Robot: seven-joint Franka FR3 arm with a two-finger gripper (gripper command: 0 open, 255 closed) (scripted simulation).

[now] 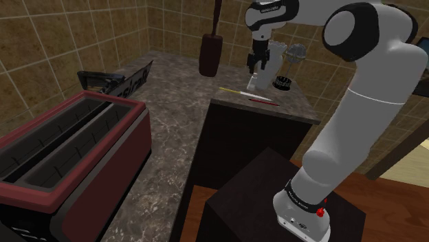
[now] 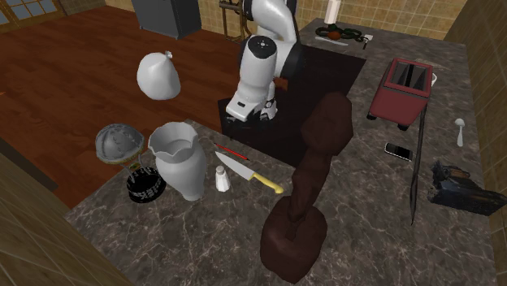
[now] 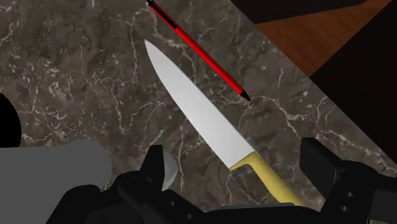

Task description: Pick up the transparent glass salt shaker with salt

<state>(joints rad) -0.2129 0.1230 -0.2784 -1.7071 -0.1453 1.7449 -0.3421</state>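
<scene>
Jaws stand apart, with the knife in view between them, the salt shaker peeking out beside one finger.

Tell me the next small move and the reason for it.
Probably shift the open gripper sideways toward the pitcher before lowering. In the wrist view the salt shaker peeks out beside one finger, off centre, while the knife lies in the gap between the fingers.

No readable words or numbers. Pale lettering on the black appliance just behind the toaster, too small to make out.
</scene>
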